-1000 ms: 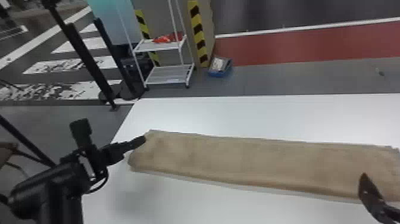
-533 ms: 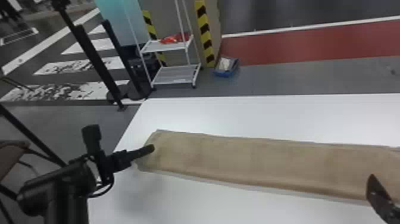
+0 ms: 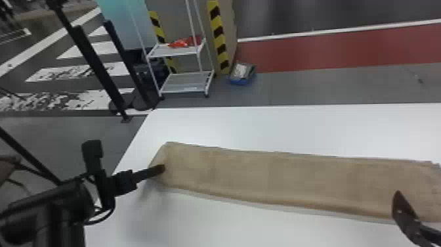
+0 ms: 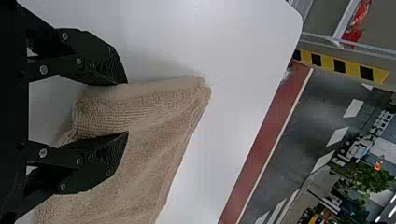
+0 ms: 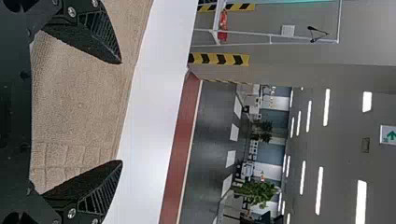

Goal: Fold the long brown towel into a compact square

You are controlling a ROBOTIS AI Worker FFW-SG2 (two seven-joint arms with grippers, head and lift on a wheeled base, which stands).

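One green-arrow sign well beyond the long brown towel

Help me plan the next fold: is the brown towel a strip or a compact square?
Laid out in a long strip: the brown towel stretches along the white table, far longer than wide.

The left arm extends from outside the left end of the towel, its gripper directed inward at that end with both flat fingers parted; whether they touch cannot be told. The right gripper is situated at the towel's near edge, toward the right end, its two fingers set widely apart.
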